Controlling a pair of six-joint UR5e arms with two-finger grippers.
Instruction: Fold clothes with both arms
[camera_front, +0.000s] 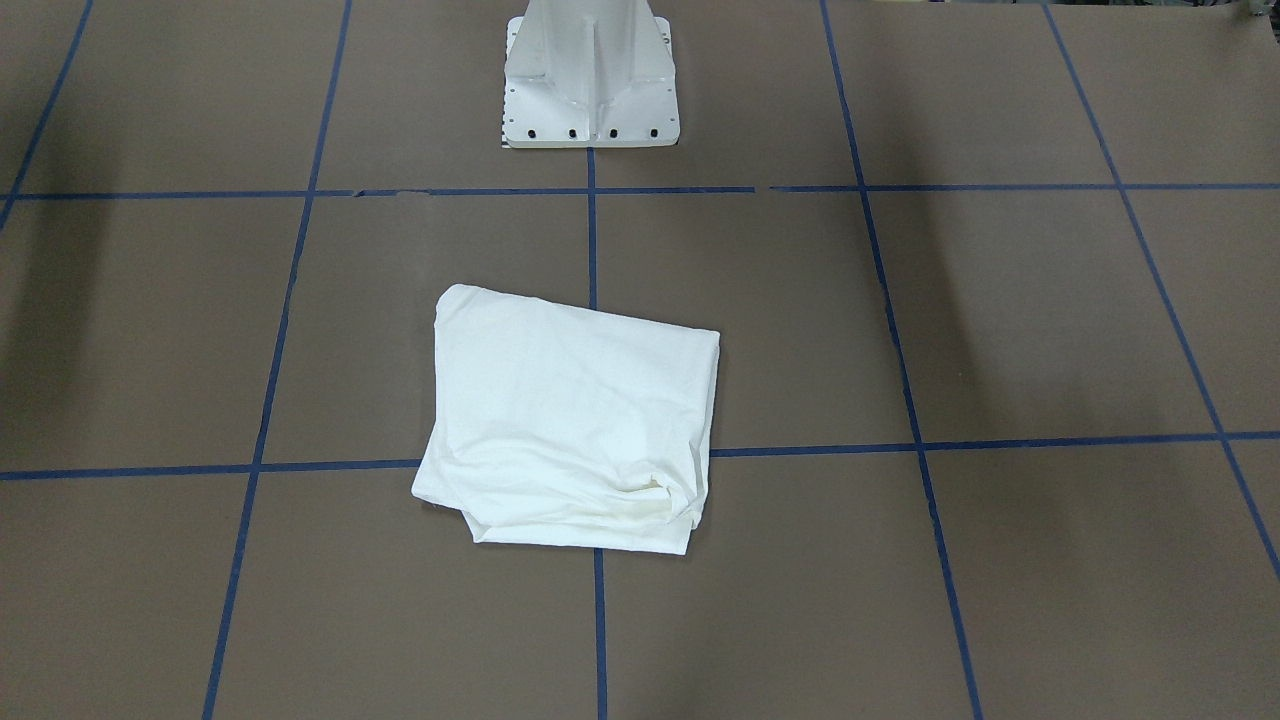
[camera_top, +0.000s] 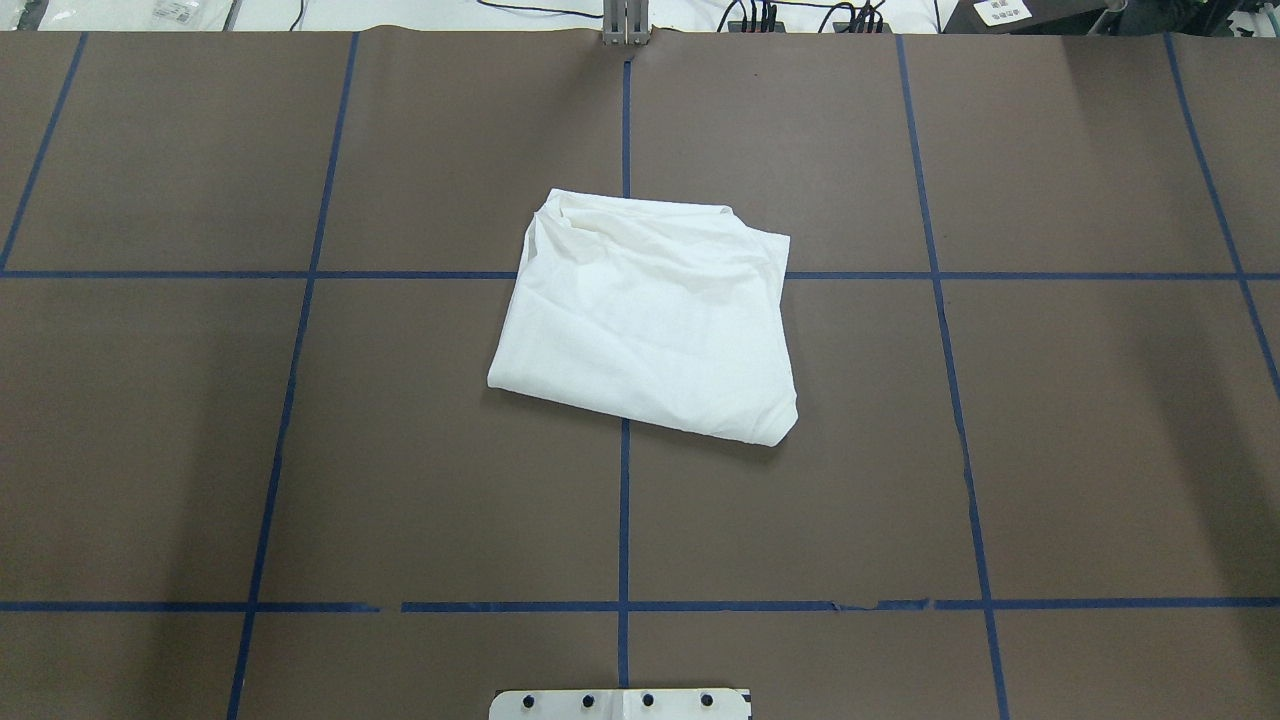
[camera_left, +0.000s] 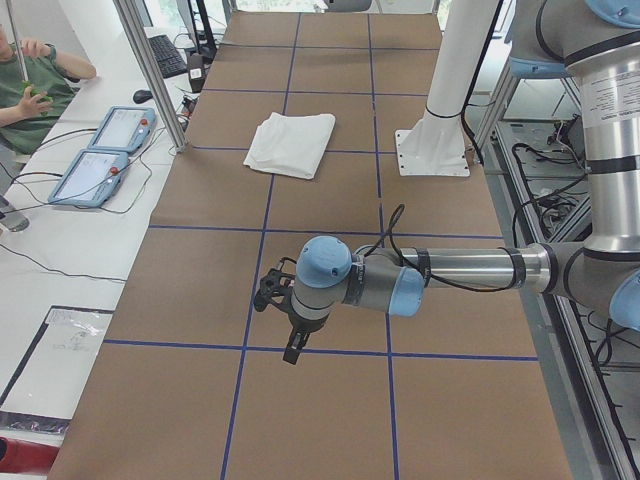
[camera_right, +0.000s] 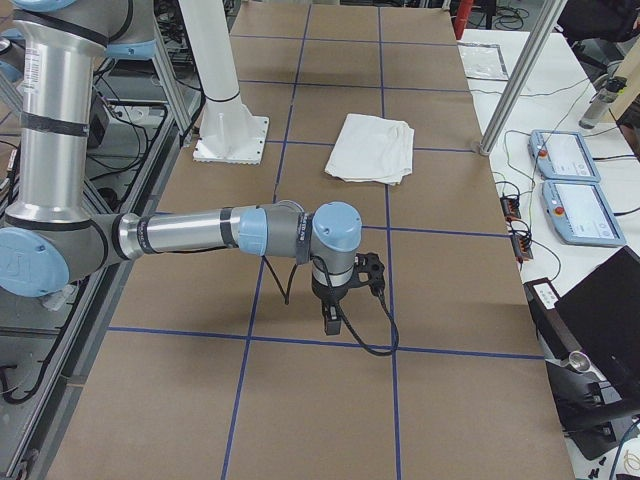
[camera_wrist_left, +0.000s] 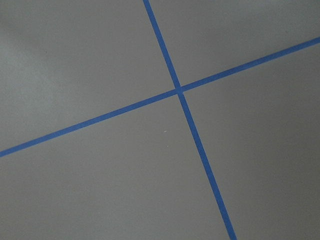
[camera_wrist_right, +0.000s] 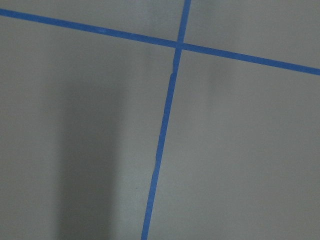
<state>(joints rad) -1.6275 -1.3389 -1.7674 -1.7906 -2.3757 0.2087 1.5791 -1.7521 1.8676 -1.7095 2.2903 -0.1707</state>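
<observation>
The white clothes lie folded into a rough rectangle in the middle of the brown table, also seen as a folded bundle. Neither arm touches them. My left arm reaches out over the table's left end, its gripper pointing down above the surface, far from the clothes. At the opposite end my right gripper also hangs pointing down. Each gripper shows only in a side view, so I cannot tell whether it is open or shut. Both wrist views show only brown table and blue tape.
Blue tape lines divide the table into squares. The white pedestal base stands at the robot's edge. Two teach pendants lie on a side bench, where a person sits. A metal post rises by the far table edge.
</observation>
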